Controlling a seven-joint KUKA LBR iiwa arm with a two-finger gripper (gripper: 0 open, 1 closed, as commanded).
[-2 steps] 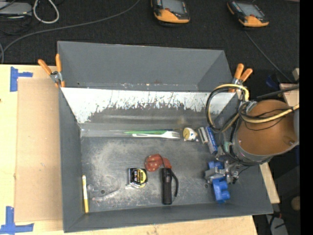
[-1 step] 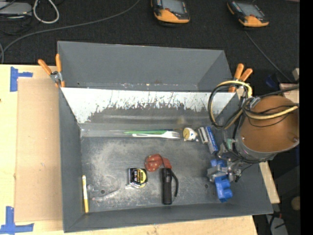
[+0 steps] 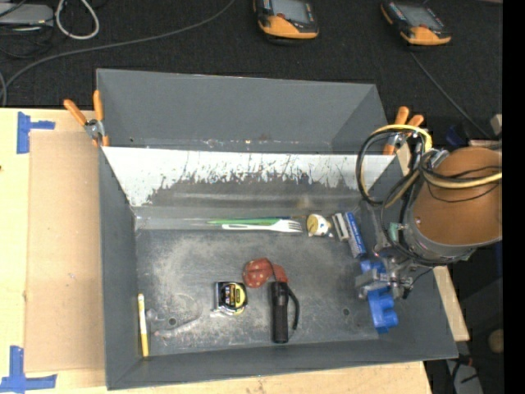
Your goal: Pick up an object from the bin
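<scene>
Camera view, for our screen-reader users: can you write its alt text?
The arm's gripper hangs at the right end of a grey metal bin. To its left lie a black tool, a yellow-and-black tape measure, a reddish lump, a green-handled fork and, by the left wall, a yellow pencil.

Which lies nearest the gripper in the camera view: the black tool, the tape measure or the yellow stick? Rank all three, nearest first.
1. black tool: front middle of the bin, left of the gripper.
2. tape measure: farther left, beside the black tool.
3. yellow stick: along the bin's left wall, farthest.
</scene>
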